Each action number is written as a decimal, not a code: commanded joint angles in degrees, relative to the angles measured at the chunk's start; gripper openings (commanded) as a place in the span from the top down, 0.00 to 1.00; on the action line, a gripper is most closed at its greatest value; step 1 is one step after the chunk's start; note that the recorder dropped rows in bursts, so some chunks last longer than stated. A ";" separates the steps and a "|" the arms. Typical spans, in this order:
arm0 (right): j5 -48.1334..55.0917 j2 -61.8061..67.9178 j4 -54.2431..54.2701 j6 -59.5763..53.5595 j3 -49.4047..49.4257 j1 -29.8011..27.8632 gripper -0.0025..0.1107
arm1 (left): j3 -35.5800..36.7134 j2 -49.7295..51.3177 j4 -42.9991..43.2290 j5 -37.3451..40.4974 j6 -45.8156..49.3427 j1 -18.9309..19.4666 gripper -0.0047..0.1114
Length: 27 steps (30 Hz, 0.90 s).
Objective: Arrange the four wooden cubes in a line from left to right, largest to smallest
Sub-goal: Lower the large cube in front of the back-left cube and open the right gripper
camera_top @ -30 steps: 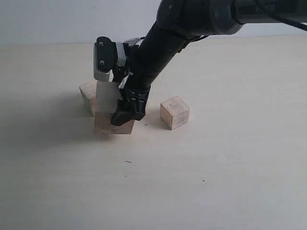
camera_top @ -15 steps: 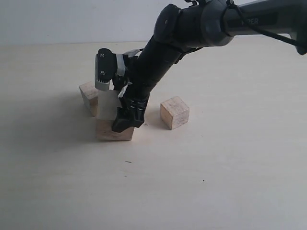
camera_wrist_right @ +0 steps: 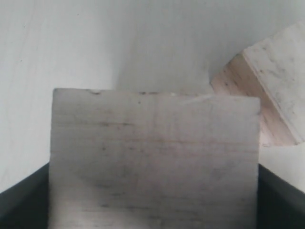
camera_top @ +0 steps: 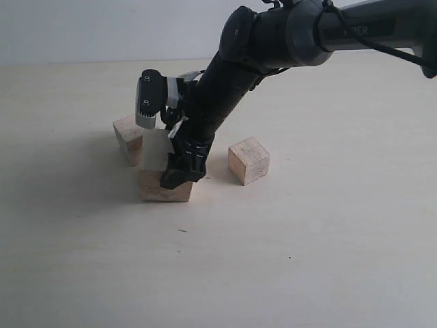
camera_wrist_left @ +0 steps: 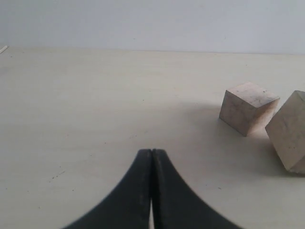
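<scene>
Black arm (camera_top: pixel 229 78), grey joint band (camera_top: pixel 321 27) with lettering, silver camera block (camera_top: pixel 146 102), two screws (camera_top: pixel 145 85); left claw (camera_wrist_left: pixel 151 155) black, curved

The exterior view looks from the front, slightly downward, across the table (camera_top: pixel 307 260) and the cubes (camera_top: pixel 248 160) at middle range. The left wrist view faces low along the same table toward two cubes (camera_wrist_left: pixel 248 113) nearby. The right wrist view sits right against one cube (camera_wrist_right: pixel 155 162), which fills it.

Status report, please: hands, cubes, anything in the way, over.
Left hand shut, empty. Right hand clamped on big pale worn wooden cube, low over the table, contact unclear. Second cube close at left, third apart at right.
</scene>
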 commanded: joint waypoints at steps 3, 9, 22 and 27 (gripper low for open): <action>-0.25 -0.37 2.56 -0.08 -0.63 -0.14 0.10 | 0.20 -0.36 0.06 -0.65 -0.05 0.18 0.96; -0.09 -0.89 2.68 0.53 -0.63 -0.14 0.06 | 0.20 -0.36 0.06 -0.65 -0.05 0.18 0.96; -3.18 -1.30 2.68 10.00 -0.63 -0.14 0.06 | 0.20 -0.36 0.06 -0.65 -0.05 0.18 0.96; -3.55 -1.30 2.68 13.09 -0.63 -0.14 0.06 | 0.20 -0.36 0.06 -0.65 -0.05 0.18 0.96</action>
